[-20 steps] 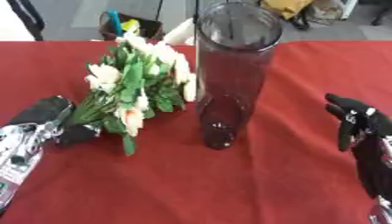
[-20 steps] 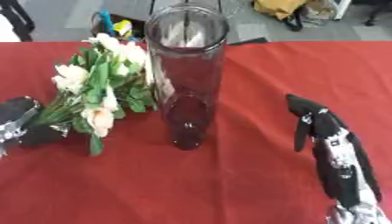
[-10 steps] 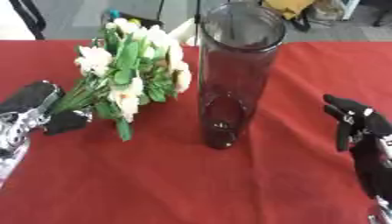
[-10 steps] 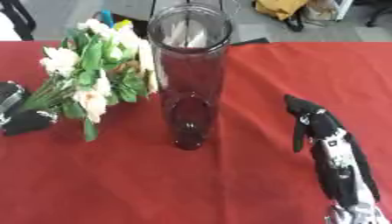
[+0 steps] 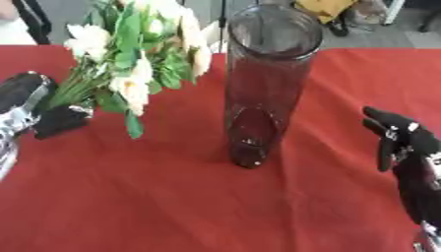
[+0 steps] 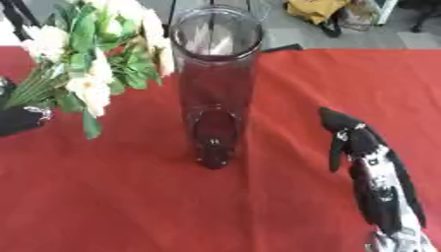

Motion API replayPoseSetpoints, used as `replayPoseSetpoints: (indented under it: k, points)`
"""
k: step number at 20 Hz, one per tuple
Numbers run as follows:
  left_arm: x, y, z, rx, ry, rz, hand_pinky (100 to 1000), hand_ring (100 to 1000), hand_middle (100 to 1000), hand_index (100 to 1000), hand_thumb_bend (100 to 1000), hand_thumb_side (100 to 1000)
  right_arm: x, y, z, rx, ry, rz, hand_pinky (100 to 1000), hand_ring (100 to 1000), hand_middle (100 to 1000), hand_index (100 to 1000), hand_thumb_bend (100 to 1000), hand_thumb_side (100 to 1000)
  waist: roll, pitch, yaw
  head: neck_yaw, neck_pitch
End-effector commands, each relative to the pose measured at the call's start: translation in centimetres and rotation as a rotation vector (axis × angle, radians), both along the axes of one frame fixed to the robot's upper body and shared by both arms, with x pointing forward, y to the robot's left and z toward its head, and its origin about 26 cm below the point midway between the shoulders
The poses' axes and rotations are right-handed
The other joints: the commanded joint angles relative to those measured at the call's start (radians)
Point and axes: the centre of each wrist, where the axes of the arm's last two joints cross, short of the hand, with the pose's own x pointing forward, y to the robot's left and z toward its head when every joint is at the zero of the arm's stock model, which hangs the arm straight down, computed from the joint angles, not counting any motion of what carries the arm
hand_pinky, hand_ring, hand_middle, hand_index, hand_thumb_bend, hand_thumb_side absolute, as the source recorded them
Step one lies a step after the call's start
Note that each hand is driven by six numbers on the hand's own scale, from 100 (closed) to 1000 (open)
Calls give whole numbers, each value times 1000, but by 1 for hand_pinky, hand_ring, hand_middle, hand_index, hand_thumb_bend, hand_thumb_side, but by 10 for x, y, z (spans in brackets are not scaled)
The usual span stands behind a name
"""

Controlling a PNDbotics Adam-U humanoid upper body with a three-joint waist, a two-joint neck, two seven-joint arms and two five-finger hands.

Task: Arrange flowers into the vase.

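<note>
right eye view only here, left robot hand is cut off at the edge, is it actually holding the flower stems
Observer: Yes. The left eye view shows the left robot hand with its fingers curled round the stems of the bouquet.
Operator: how much of that arm is over the table
Observer: Only the hand and a silver wrist section below it, at the left edge of the red tablecloth.

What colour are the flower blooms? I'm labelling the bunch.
Creamy white blooms with green leaves, clearest in the left eye view.
</note>
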Motion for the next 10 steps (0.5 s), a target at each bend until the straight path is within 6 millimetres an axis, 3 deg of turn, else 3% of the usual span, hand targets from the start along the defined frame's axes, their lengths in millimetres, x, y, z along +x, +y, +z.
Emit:
replayPoseSetpoints:
  k: [1,10]
  points:
    - [-19,6,35,-51,-151,-10,100,100,100,100,100,732,-3,-4,5,4,-31,-12,924,922,245,808,100,1000,1,-33,1,-5,4]
    - [-63,-5,72,-195,-392,-75,100,100,100,100,100,744,-4,-8,5,33,-61,-17,919,933,295,827,100,1000,3,-42,-7,-23,-3]
